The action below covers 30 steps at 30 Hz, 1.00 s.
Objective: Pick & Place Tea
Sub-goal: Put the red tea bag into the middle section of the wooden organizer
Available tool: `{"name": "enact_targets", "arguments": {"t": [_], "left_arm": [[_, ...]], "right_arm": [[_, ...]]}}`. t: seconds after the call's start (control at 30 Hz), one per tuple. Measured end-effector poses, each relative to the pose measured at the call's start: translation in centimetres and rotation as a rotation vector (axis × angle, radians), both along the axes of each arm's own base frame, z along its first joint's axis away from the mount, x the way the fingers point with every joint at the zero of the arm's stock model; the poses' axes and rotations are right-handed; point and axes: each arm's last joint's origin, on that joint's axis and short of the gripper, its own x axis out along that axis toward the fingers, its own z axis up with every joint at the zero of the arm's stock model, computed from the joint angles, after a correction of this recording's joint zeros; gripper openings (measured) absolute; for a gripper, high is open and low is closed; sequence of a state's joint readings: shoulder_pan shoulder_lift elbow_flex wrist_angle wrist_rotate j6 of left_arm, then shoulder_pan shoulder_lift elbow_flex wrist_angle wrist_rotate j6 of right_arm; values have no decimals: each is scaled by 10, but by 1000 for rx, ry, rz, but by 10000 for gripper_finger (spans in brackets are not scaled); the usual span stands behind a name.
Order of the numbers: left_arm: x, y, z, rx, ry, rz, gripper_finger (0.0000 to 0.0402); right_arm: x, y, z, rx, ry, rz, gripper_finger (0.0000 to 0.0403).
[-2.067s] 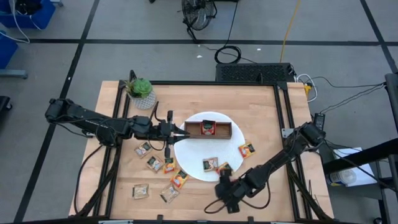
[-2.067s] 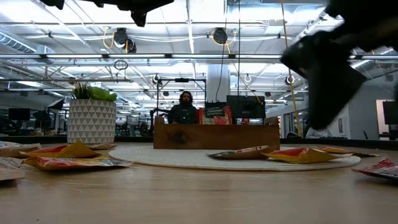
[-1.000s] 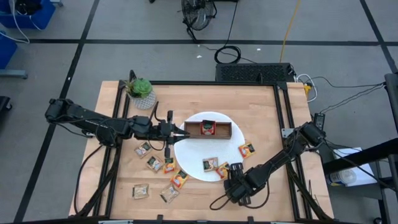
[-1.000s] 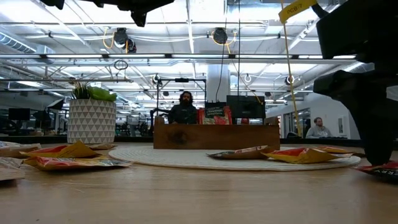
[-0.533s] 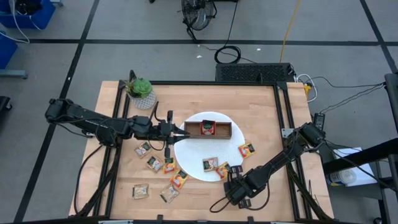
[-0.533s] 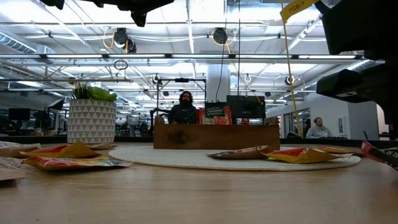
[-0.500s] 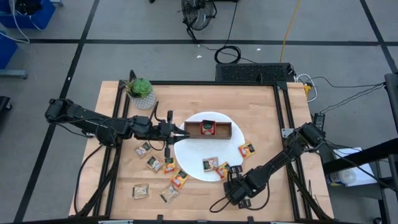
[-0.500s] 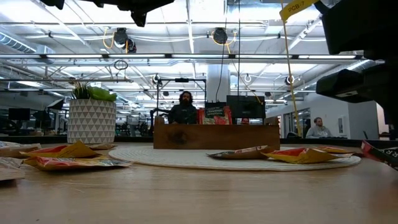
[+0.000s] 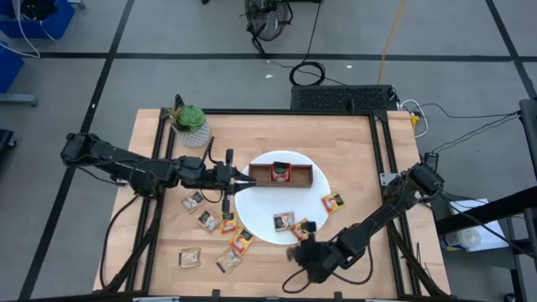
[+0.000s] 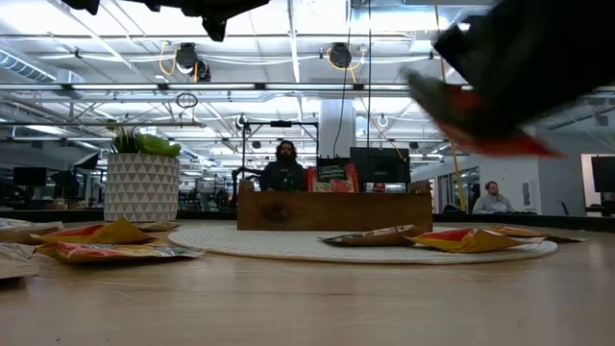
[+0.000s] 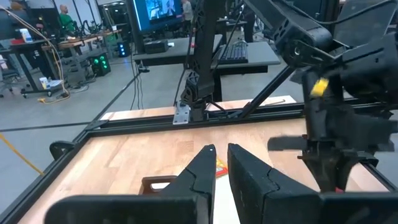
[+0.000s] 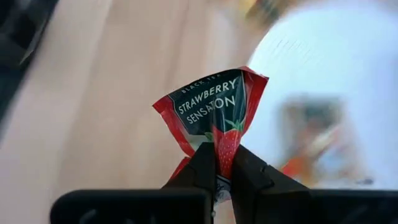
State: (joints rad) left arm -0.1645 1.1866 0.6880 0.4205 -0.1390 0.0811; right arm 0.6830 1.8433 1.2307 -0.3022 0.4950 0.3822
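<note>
Wood table [image 9: 361,143] | right gripper [image 12: 217,163] jaws pinch red tea sachet [image 12: 214,109]

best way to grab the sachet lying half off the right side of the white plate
Take the orange-yellow sachet by the corner that overhangs the white plate rim, coming from the right, table side. It lies flat, so a straight-down pinch on its middle gives little to bite; the raised, overhanging edge probably lets one finger slip under. The right gripper is already shut on a red strawberry sachet, so it would have to place that first.
</note>
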Motion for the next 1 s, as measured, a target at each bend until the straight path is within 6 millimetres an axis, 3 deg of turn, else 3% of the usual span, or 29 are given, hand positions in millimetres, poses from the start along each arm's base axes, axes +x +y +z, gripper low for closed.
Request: {"name": "enact_targets", "arguments": {"t": [0.17, 0.33, 0.67, 0.83, 1.0], "left_arm": [[0, 0, 0, -5, 0, 0, 49], [0, 0, 4, 47, -46, -1, 49], [4, 8, 4, -41, -71, 67, 49], [16, 21, -5, -199, 34, 286, 63], [35, 22, -7, -224, 203, 330, 123]], "right_arm": [[11, -16, -3, -242, -367, -199, 13], [17, -52, -8, -403, -589, -420, 13], [25, -124, -19, -410, -670, -395, 13], [30, -138, -16, -459, -671, -370, 13], [31, -141, -6, -532, -716, -356, 12]]}}
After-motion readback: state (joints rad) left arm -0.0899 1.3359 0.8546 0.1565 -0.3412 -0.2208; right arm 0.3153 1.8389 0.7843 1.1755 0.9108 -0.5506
